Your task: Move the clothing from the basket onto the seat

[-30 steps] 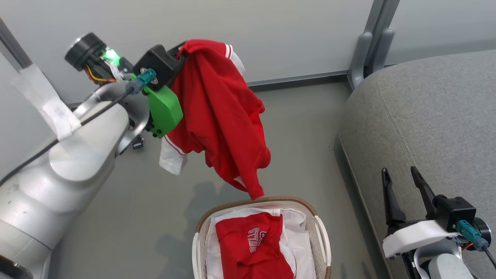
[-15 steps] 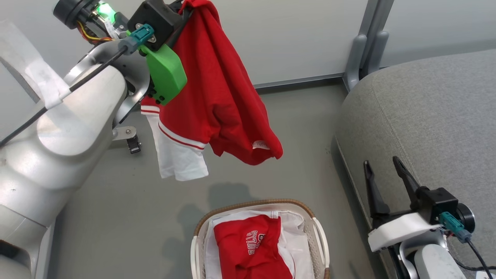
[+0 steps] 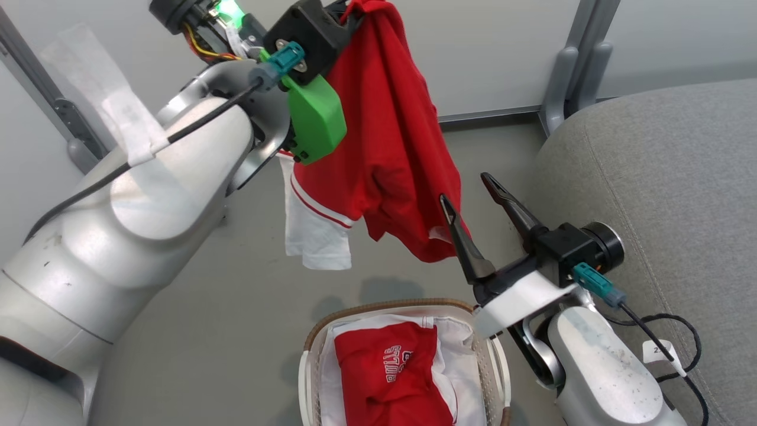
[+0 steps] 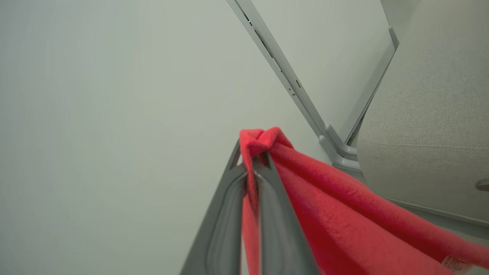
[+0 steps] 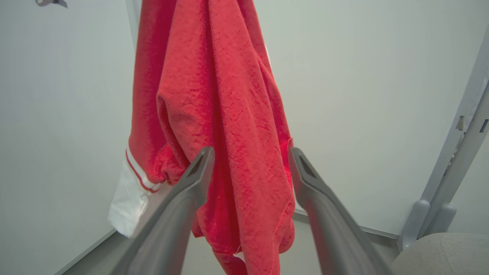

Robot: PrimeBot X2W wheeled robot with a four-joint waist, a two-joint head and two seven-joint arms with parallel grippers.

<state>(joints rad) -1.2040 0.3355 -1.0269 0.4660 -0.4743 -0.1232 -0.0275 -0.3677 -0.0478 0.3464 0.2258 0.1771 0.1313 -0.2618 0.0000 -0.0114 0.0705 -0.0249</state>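
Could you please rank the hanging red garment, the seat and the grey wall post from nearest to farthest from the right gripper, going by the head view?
1. The hanging red garment: right at the fingertips of the open right gripper.
2. The seat: beside it, on its right.
3. The grey wall post: farther back, against the wall.

Glossy silver-grey robot arms (image 3: 148, 201) ending in long, dark, tapered fingers (image 3: 466, 245).
Behind the left gripper (image 4: 251, 152) sit a black wrist block (image 3: 310, 32), a bright green cover (image 3: 316, 118), a glowing green light (image 3: 227, 7) and orange and yellow wires (image 3: 204, 44); white tape (image 3: 127, 127) straps down a black cable (image 3: 195, 121). Behind the right gripper (image 3: 464, 188) is a white cover (image 3: 520, 299). Both wrists bear teal plugs (image 3: 285, 59).
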